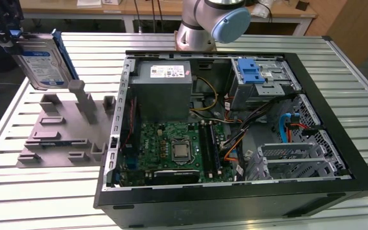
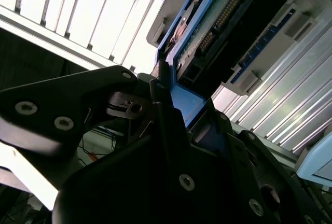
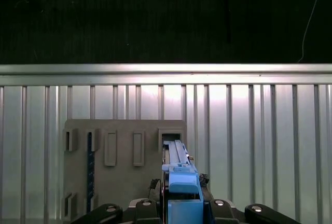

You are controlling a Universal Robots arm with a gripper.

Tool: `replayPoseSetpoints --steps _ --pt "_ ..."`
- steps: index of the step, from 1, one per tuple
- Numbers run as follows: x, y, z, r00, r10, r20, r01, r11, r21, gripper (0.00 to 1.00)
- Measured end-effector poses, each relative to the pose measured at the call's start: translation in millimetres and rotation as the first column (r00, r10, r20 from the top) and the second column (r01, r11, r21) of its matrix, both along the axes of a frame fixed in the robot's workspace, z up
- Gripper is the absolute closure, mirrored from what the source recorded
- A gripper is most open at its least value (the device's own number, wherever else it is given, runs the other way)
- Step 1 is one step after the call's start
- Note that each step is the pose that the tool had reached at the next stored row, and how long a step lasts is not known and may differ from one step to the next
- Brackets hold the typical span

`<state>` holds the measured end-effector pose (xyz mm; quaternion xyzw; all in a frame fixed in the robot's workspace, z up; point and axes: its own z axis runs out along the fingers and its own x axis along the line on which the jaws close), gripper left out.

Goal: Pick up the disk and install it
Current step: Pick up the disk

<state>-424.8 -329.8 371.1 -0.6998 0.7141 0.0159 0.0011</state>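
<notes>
The disk (image 1: 41,62), silver-grey with a white-and-blue label and a blue frame, hangs upright at the exterior view's far left, above the grey holder plate (image 1: 63,129). My black gripper (image 1: 13,38) is shut on its upper end. The first wrist view looks down the disk's blue-framed edge (image 3: 180,180) toward an empty slot of the holder plate (image 3: 124,182). The second wrist view has the disk's circuit-board side (image 2: 218,22) between my dark fingers (image 2: 166,110). The disk's lower end is level with the holder's tallest post (image 1: 78,93), just beside it.
An open black computer case (image 1: 337,158) lies on the slatted metal table (image 1: 43,201), to the exterior view's right of the holder. Inside are a grey power supply (image 1: 165,79), a green mainboard (image 1: 178,148), cables and a metal cage with a blue latch (image 1: 254,72). The arm's base (image 1: 203,24) stands behind the case.
</notes>
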Motion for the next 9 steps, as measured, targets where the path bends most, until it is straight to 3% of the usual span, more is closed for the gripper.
replayPoseSetpoints --steps 9 --pt "0.0 0.0 1.3 1.0000 0.000 -0.0001 0.000 1.0000 0.0001 0.64"
